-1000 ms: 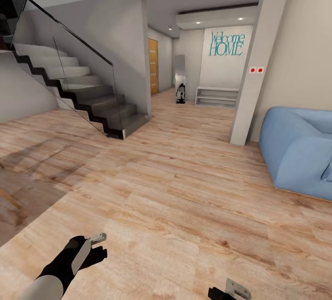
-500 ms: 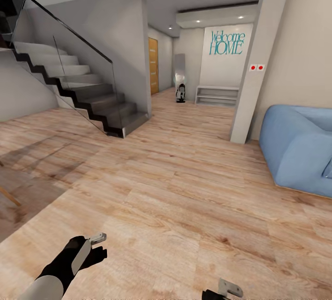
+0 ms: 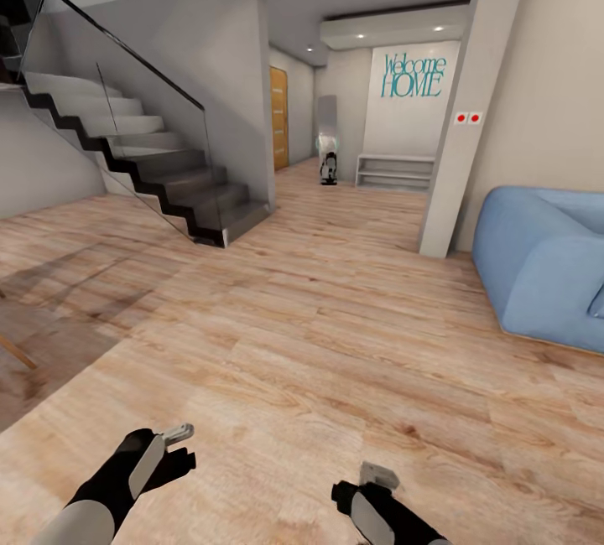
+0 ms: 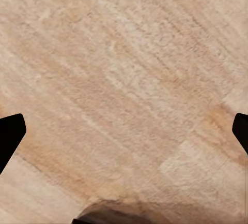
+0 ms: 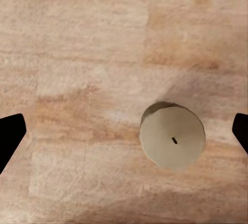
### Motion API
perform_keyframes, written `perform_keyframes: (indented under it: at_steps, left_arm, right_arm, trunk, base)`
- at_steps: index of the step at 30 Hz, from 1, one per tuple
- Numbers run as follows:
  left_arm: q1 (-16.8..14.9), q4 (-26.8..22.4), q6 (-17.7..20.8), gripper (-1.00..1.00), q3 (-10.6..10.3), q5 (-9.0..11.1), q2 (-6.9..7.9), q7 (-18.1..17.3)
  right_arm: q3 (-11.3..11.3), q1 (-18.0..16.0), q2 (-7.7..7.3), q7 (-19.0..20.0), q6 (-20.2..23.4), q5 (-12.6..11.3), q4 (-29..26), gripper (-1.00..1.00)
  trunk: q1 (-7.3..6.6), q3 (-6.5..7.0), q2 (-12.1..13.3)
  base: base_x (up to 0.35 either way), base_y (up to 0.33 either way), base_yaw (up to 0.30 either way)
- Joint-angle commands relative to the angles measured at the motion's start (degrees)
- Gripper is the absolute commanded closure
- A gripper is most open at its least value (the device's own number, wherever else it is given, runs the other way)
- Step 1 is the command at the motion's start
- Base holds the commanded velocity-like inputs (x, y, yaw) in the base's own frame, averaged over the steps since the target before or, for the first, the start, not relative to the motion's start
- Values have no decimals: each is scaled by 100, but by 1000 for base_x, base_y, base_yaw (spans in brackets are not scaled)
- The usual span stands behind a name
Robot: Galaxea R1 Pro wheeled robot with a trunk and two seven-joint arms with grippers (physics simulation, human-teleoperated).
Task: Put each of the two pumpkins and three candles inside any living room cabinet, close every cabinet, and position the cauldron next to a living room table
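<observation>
A candle [image 5: 172, 137], a beige-tan stub with a small dark wick on its flat round top, stands upright on the wooden floor in the right wrist view. My right gripper [image 5: 124, 131] hangs over it, open, its dark fingertips spread wide, and the candle sits off-centre toward one finger. In the head view the right gripper [image 3: 369, 482] is low over the floor at the bottom centre-right. My left gripper [image 3: 168, 443] is at the bottom left, open over bare floorboards [image 4: 124, 79] with nothing between its fingers.
A staircase with a glass rail [image 3: 159, 168] rises at the left. At the right stands a blue sofa [image 3: 541, 268], with a wall pillar [image 3: 457, 134] beside it. A hallway with a white bench [image 3: 394, 172] lies ahead. The wooden floor [image 3: 319, 327] stretches between them.
My right arm has come up and to the left from the head view's bottom edge. The camera has shifted slightly. The left arm has held still.
</observation>
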Motion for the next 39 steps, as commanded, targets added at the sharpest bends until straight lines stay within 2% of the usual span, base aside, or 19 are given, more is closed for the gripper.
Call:
perform_keyframes:
  at_steps: [1, 4, 7, 10, 12, 13, 14, 15, 19, 21, 24, 26, 27, 28, 31, 36, 39]
  left_arm:
    - [0, -1, 3, -100, 0, 14, 6, -1]
    - [0, 0, 11, -100, 1, 79, 18, -3]
    - [0, 0, 19, -100, 1, 200, 31, -12]
    - [0, -1, 38, -100, 25, 514, 95, -233]
    - [0, 0, 154, -100, 66, 771, 248, -521]
    - [0, 0, 211, -100, 72, 830, 301, -604]
    - [0, -1, 427, -100, 84, 1004, 462, -914]
    - [2, -1, 544, -100, 92, 1099, 552, -1138]
    - [47, 3, 812, -100, 111, 1375, 908, -2254]
    - [56, 11, 1023, -100, 127, 1403, 1011, -2814]
    - [60, 16, 1329, -100, 129, 1422, 1247, -3491]
    - [61, 17, 1432, -100, 135, 1420, 1342, -3757]
    - [66, 18, 1522, -100, 134, 1430, 1451, -3877]
    - [66, 18, 1555, -100, 134, 1433, 1491, -3909]
    - [67, 18, 1806, -100, 139, 1444, 1819, -4246]
    - [67, 40, 1911, -100, 114, 1414, 2393, -5239]
    - [69, 43, 1922, -100, 68, 1389, 2530, -5566]
  right_arm:
    - [-11, -115, 52, -4, 172, -10, 27, -100]
    - [-20, -278, 150, -13, 418, -13, 63, -100]
    - [-22, -332, 145, -11, 504, -14, 81, -100]
    - [-29, -362, 131, -10, 600, -15, 88, -100]
    - [-31, -369, 124, -10, 627, -15, 86, -100]
    - [-31, -370, 123, -10, 631, -15, 87, -100]
    - [-32, -371, 121, -10, 634, -15, 88, -100]
    - [-35, -372, 117, -10, 629, -15, 89, -100]
    - [-40, -380, 110, -10, 599, -15, 90, -100]
    - [-40, -381, 110, -10, 603, -15, 90, -100]
    - [-42, -387, 84, -10, 596, -15, 85, -100]
    - [-61, -389, 16, -10, 598, -15, 83, -100]
    - [-88, -390, -18, -10, 609, -15, 82, -100]
    - [-95, -390, -26, -10, 613, -15, 82, -100]
    - [-128, -390, -99, -10, 619, -15, 81, -100]
    - [-284, -391, -188, -10, 641, -17, 82, -100]
    - [-312, -391, -206, -10, 637, -15, 81, -100]
  trunk:
    - [23, -20, -42]
    - [89, -74, -162]
    - [155, -127, -282]
    - [220, -181, -403]
    - [264, -217, -483]
    - [286, -235, -523]
    - [308, -253, -563]
    - [330, -271, -603]
    - [418, -343, -764]
    - [462, -379, -844]
    - [528, -433, -964]
    - [572, -468, -1044]
    - [594, -486, -1084]
    - [616, -504, -1125]
    - [682, -558, -1245]
    - [772, -652, -1407]
    - [780, -719, -1411]
  base:
    - [0, 0, 0]
    - [0, 0, 0]
    - [0, 0, 0]
    - [0, 0, 0]
    - [0, 0, 0]
    - [0, 0, 0]
    - [0, 0, 0]
    - [0, 0, 0]
    - [0, 0, 0]
    - [0, 0, 0]
    - [0, 0, 0]
    - [0, 0, 0]
    - [0, 0, 0]
    - [0, 0, 0]
    - [0, 0, 0]
    - [0, 0, 0]
    - [0, 0, 0]
